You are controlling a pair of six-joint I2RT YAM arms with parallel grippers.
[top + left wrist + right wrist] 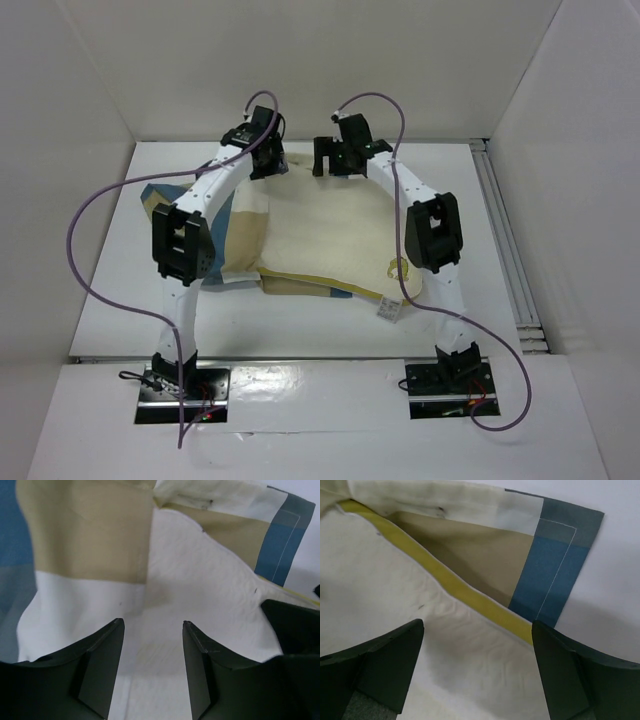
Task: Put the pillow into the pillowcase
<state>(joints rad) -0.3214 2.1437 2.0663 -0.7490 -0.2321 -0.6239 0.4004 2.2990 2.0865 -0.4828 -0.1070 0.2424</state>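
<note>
The cream pillow [330, 235] lies mid-table with its yellow logo and white tag at the near right corner. The checked blue-tan pillowcase [235, 225] lies under and to its left, part of the pillow inside it. My left gripper [268, 160] is open above the pillow's far left part; in the left wrist view the pillow [200, 580] and the pillowcase [85, 535] lie past the left gripper [152, 625]. My right gripper [338, 160] is open over the pillow's far edge. The right wrist view shows the right gripper [477, 627] over the pillow [385, 595] with its yellow band, and a pillowcase corner [545, 565].
White walls enclose the table [110, 300] at the back and sides. A metal rail [505, 250] runs along the right edge. Purple cables loop from both arms.
</note>
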